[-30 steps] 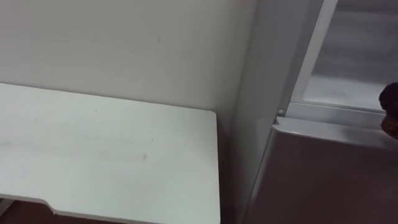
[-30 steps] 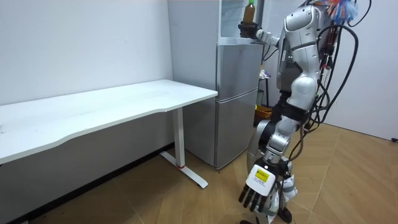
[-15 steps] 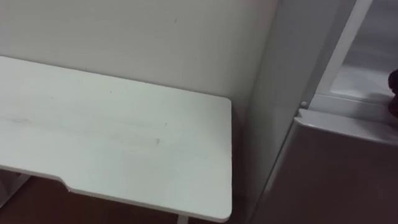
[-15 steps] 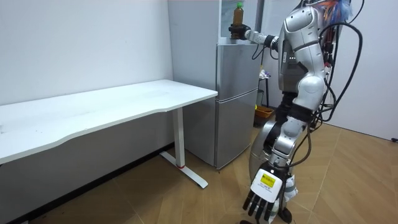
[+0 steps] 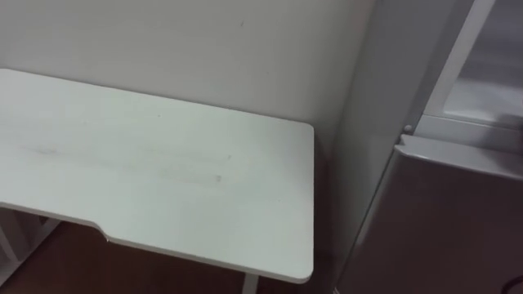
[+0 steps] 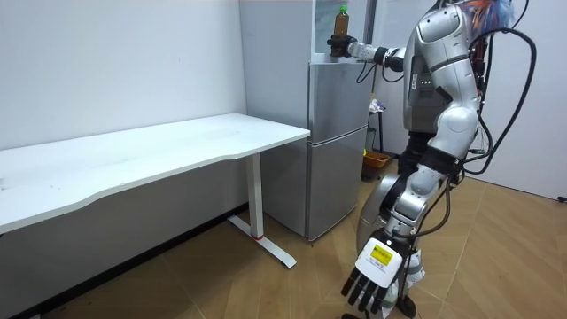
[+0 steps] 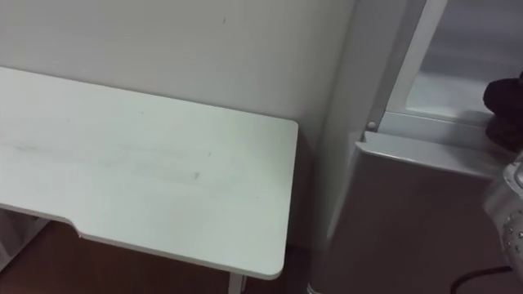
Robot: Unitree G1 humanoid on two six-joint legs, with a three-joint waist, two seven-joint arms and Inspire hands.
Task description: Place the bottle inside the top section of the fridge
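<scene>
White desk (image 5: 163, 171) on the left against a pale wall; just beside it stands the grey fridge (image 6: 337, 142), its upper compartment open. At that compartment's front edge my right hand (image 6: 339, 44) curls round the upright bottle (image 6: 340, 18). My left hand (image 6: 376, 275) hangs low, fingers straight.

A long white table (image 6: 177, 146) on white legs runs along the plain pale wall (image 6: 115, 62) on the left, its near edge scooped in a shallow curve. Underfoot the floor (image 6: 266, 288) is light wood, and the light is even and soft throughout.
</scene>
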